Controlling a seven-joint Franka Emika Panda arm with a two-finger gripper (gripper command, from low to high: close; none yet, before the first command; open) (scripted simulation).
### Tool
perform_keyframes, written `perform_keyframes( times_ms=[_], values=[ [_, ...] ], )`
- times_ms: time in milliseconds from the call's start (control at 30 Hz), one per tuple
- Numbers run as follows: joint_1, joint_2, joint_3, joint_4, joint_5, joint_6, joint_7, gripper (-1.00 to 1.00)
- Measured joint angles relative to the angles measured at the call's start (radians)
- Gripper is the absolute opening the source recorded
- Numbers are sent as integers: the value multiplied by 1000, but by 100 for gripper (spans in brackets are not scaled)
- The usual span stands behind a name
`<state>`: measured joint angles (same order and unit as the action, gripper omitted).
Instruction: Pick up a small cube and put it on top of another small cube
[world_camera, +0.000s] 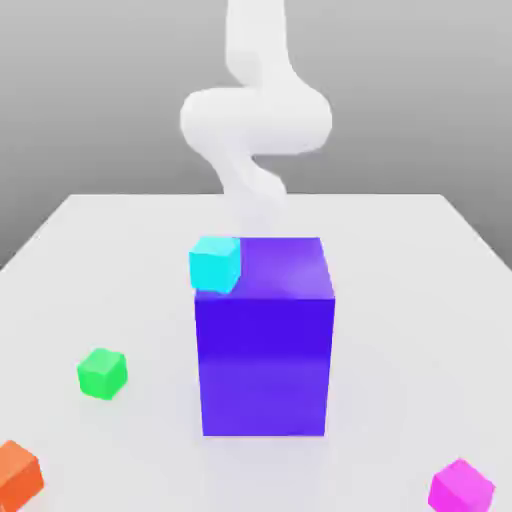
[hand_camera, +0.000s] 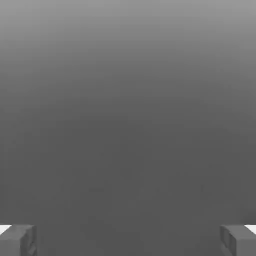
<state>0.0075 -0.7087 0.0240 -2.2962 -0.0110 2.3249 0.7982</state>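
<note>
We see the magenta-pink cube (world_camera: 461, 488) on the table (world_camera: 400, 270), near corner at the exterior view's right. Main risk: a low reach around the blue-purple block (world_camera: 265, 365) clips it, knocking the cyan cube (world_camera: 214, 264) at its upper corner. Robot arm (world_camera: 255, 120) bends behind the block; gripper (hand_camera: 128, 240) spread wide, nothing between its fingers.

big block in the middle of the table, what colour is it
The big block is deep blue-purple, seen best in the exterior view.
</note>
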Motion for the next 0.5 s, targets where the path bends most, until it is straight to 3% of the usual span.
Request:
perform_keyframes(
  times_ms=[500],
  values=[
    [57, 549, 142, 23, -92, 150, 8, 0]
  ],
)
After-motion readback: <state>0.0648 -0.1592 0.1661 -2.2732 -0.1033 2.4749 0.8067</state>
